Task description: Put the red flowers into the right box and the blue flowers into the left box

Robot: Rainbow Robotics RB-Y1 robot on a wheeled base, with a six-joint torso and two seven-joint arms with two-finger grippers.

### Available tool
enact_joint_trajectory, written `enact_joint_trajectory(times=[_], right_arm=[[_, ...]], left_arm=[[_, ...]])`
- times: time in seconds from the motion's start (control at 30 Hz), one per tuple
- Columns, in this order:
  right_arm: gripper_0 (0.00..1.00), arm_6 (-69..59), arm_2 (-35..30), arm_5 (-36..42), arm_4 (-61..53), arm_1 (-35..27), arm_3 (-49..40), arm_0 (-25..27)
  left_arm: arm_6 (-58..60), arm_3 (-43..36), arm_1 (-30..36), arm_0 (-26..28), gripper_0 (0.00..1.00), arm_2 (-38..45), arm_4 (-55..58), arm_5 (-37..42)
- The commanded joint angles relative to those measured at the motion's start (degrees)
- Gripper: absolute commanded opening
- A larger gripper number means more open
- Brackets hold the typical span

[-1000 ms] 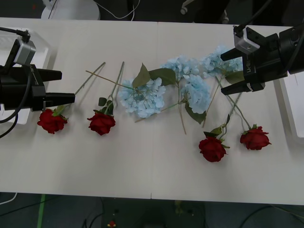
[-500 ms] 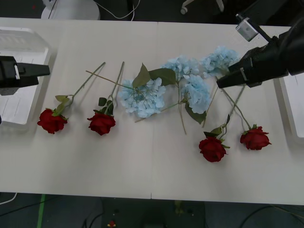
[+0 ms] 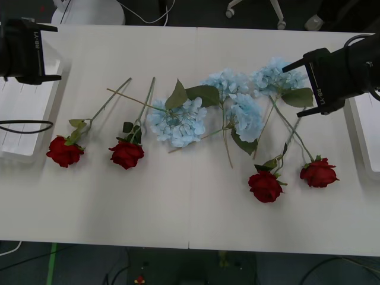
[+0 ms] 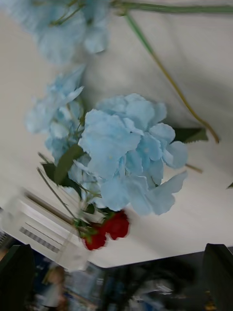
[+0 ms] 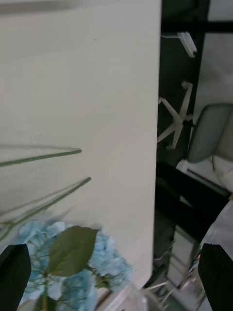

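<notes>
White table (image 3: 190, 214), holding eight artificial flowers loose on its top. At its middle lie the four pale sky-blue hydrangea heads with broad green leaves (image 3: 237, 110), clustered and overlapping; the right wrist view shows one such head close (image 4: 128, 150). The four deep-red roses on thin green stems flank that cluster: two to the left of it (image 3: 95, 152) and two to the lower right (image 3: 292, 180). At the table's left edge lies the shallow white plastic tray with a ribbed floor (image 3: 21, 113), no flower inside it. At the right edge, the rim of the shallow white plastic tray (image 3: 367, 130), its contents hidden. Left gripper (image 3: 46, 52) hangs over the ribbed tray, fingers parted and empty. Right gripper (image 3: 297, 86) hovers beside the rightmost hydrangea, fingers spread wide, grasping nothing.
</notes>
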Motion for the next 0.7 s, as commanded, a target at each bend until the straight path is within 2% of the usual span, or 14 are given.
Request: enact_joint_trajectory(times=[0.03, 0.07, 0.2, 0.27, 0.37, 0.57, 0.7], right_arm=[[1.0, -17.0, -0.1, 0.1, 3.8, 1.0, -0.3, -1.2], [1.0, -22.7, -0.1, 0.1, 5.2, 1.5, -0.2, -1.2], [1.0, -32.0, -0.1, -0.1, 8.3, 3.3, 1.0, -1.2], [1.0, -38.3, -0.1, -0.8, 10.7, 5.6, 3.4, -1.2], [1.0, -43.1, -0.2, -0.6, 13.4, 8.1, 6.1, -1.2], [1.0, -50.9, -0.2, -0.5, 14.9, 9.6, 8.9, -0.7], [1.0, -53.3, -0.2, -0.6, 15.8, 8.7, 9.1, 1.3]], left_arm=[[6.6, 2.2, -4.1, -4.5, 1.0, -7.9, -11.0, 0.3], [10.5, 3.3, -4.9, -4.8, 1.0, -9.0, -13.0, 0.4], [17.0, 4.8, -6.1, -5.3, 1.0, -10.6, -16.8, 3.6], [21.1, 5.1, -7.2, -5.3, 1.0, -10.7, -19.1, 8.0], [24.1, 7.4, -7.5, -5.3, 1.0, -10.8, -17.6, 10.4], [24.9, 12.5, -8.8, -5.3, 1.0, -11.3, -17.3, 9.7], [24.2, 17.4, -9.7, -5.3, 1.0, -11.5, -17.6, 5.7]])
